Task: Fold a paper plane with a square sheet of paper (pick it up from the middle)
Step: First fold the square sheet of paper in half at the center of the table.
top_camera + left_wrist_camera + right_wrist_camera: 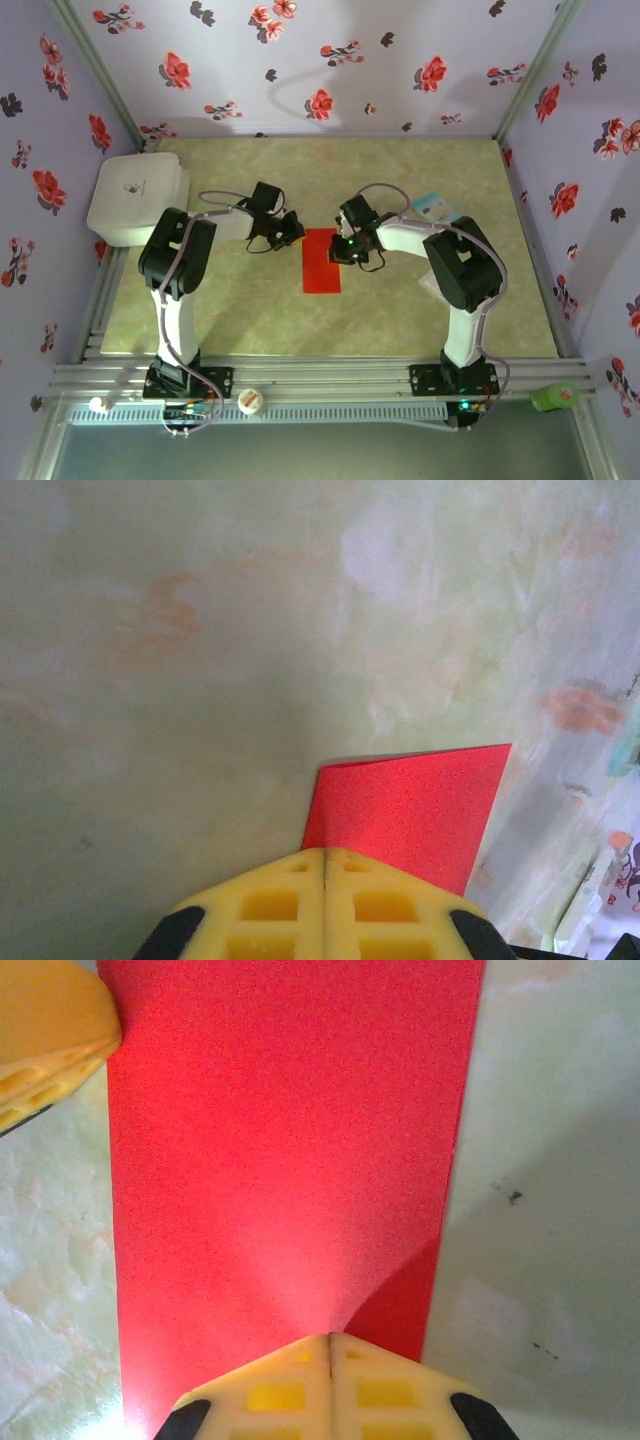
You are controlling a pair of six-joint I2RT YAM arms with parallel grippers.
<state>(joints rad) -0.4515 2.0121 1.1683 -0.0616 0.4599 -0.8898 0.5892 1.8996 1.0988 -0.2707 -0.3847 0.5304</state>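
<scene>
Right gripper (329, 1352) clenched, yellow fingers pressed flat together with no gap, tips sitting at the bottom centre of the right wrist frame on the near end of the red sheet of paper (285, 1150); a darker crease or shadow fans out to the right of the tips, and I cannot tell if any paper is pinched between them. The sheet runs as a long strip from the bottom to the top of that frame, flat on the pale green table (550, 1160). Left gripper (45, 1045) comes in at the upper left corner there, its yellow finger at the sheet's left edge. In the left wrist view the left gripper (325, 875) is also clenched, fingers meeting at a thin seam at bottom centre, with a corner of the red sheet of paper (415, 805) poking out just beyond the tips, right of centre; whether it grips it or only touches it, cannot tell. From the top camera the red sheet of paper (321, 262) lies as a narrow upright rectangle at the middle of the table (250, 310), left gripper (294, 236) just beside its upper left corner, right gripper (340, 252) on its upper right edge. White box (138, 198) at the left edge of the table, light-blue-and-white packet (434, 207) up right behind the right arm, well apart from the sheet. Small white cap (250, 400) and green object (555, 397) sit on the rail along the bottom.
</scene>
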